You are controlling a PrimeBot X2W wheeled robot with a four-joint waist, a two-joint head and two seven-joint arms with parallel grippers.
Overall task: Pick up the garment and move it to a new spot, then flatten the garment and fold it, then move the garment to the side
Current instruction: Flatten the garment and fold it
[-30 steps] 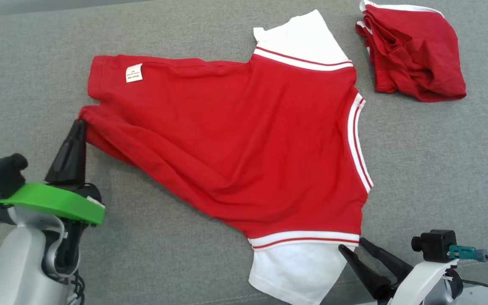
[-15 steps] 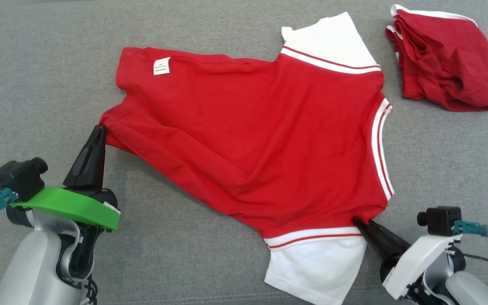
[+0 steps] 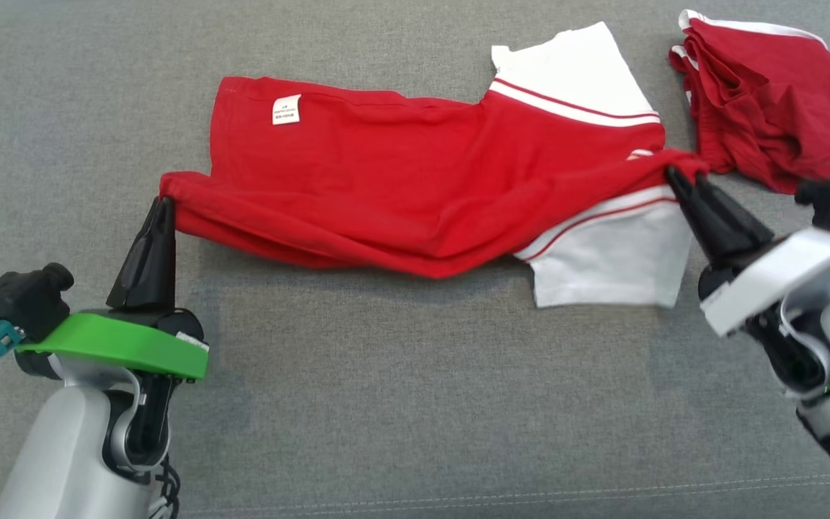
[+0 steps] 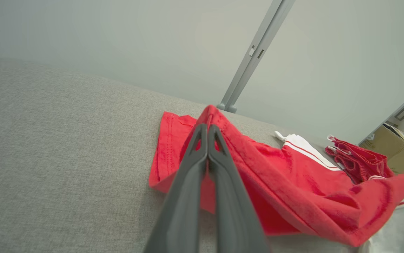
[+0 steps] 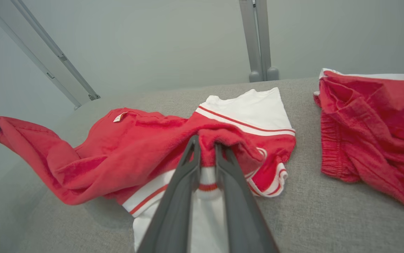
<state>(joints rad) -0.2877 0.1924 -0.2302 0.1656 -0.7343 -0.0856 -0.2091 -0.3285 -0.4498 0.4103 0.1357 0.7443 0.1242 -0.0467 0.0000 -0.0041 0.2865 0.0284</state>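
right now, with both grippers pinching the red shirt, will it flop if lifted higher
Likely floppy: the red shirt sags between the left gripper and right gripper. Probably light: two small pinches hold its near edge up. The near white sleeve droops loose, so it may drag.

My left hand point(image 3: 163, 207) has dark tapered fingers point(image 3: 144, 259) and a green bracket point(image 3: 115, 344); my right hand point(image 3: 673, 175) has a white bracket point(image 3: 775, 277).
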